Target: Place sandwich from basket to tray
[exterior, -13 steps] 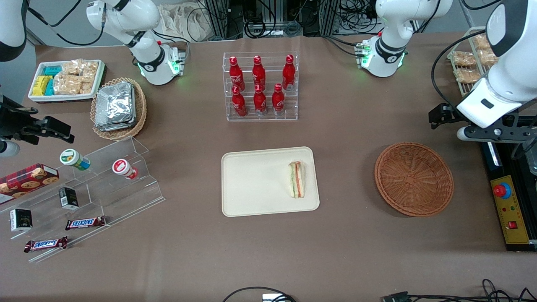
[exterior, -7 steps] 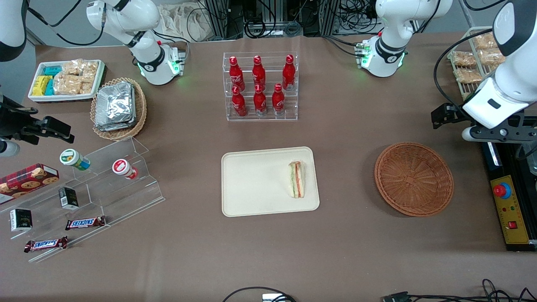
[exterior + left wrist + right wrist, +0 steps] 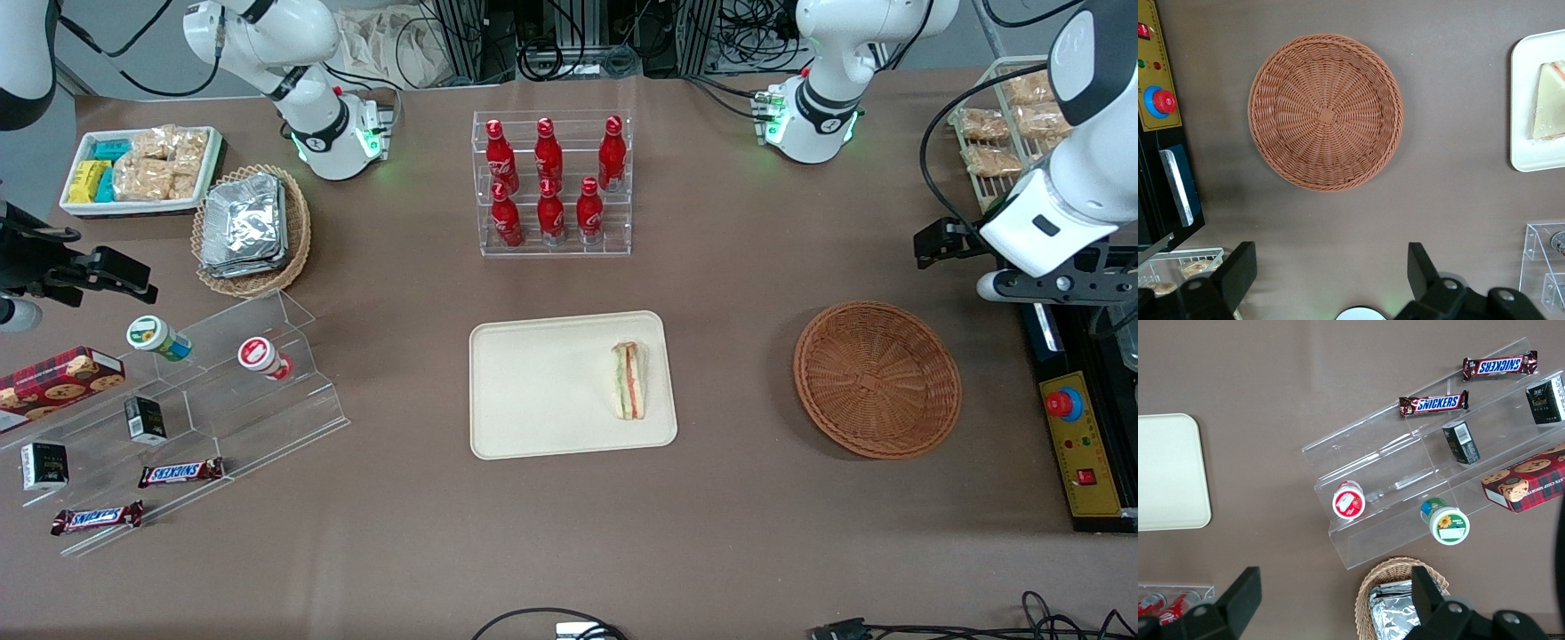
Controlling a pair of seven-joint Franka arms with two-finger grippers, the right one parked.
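The sandwich (image 3: 628,380), a pale wedge with orange-red and green layers, lies on the cream tray (image 3: 533,391) near the tray's end toward the working arm; it also shows in the left wrist view (image 3: 1550,101) on the tray (image 3: 1525,107). The reddish-brown wicker basket (image 3: 877,379) holds nothing and also shows in the left wrist view (image 3: 1325,112). My left gripper (image 3: 1330,268) is open and holds nothing. It hangs high above the table at the working arm's end, farther from the front camera than the basket.
A clear rack of red bottles (image 3: 551,182) stands farther from the front camera than the tray. A yellow control box with a red button (image 3: 1077,436) lies beside the basket at the table's end. A wire rack of snack packets (image 3: 996,133) stands near the working arm.
The left arm has drifted slightly toward its own end of the table. The sandwich, tray and basket have not moved.
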